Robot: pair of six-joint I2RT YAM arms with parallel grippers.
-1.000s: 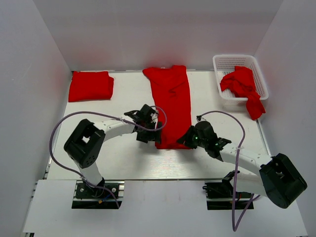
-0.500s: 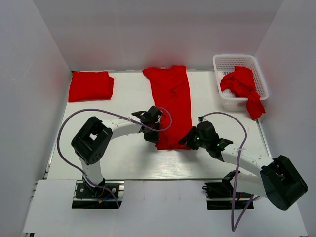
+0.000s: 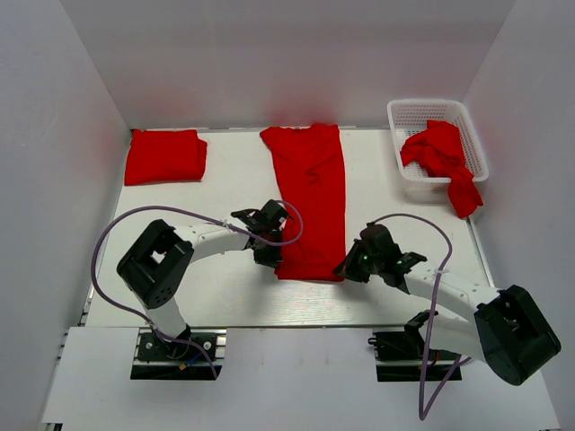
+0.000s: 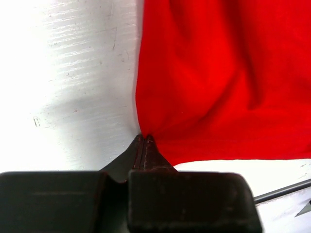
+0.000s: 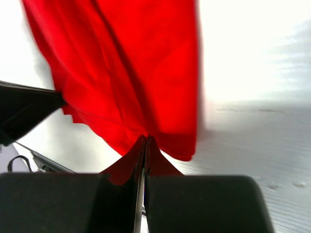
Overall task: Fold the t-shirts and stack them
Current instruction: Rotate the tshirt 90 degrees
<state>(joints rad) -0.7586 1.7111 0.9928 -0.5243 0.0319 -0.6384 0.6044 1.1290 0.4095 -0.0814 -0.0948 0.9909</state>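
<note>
The centre t-shirt (image 3: 310,189) lay on the table (image 3: 234,189) as a long narrow strip. Its long axis ran from the far edge toward the arm bases, and it extended away from both end effectors.

The left end effector (image 3: 274,258) was clenched on the near-left corner of the strip. In the left wrist view its fingertips (image 4: 144,141) met with red cloth (image 4: 218,73) pinched between them. The right end effector (image 3: 345,269) gripped the near-right corner in the same way. In the right wrist view the fabric (image 5: 131,63) fanned out from its closed tips (image 5: 145,143).

Each arm held the corner on its own side, so neither was nearer to the work. The near hem spanned the gap between them.

We judged that the next move would release this hem at the near-right corner.

A folded t-shirt (image 3: 165,156) sat at the far left corner, well apart. Crumpled t-shirts (image 3: 438,151) hung over the basket (image 3: 427,104) at the far right.
</note>
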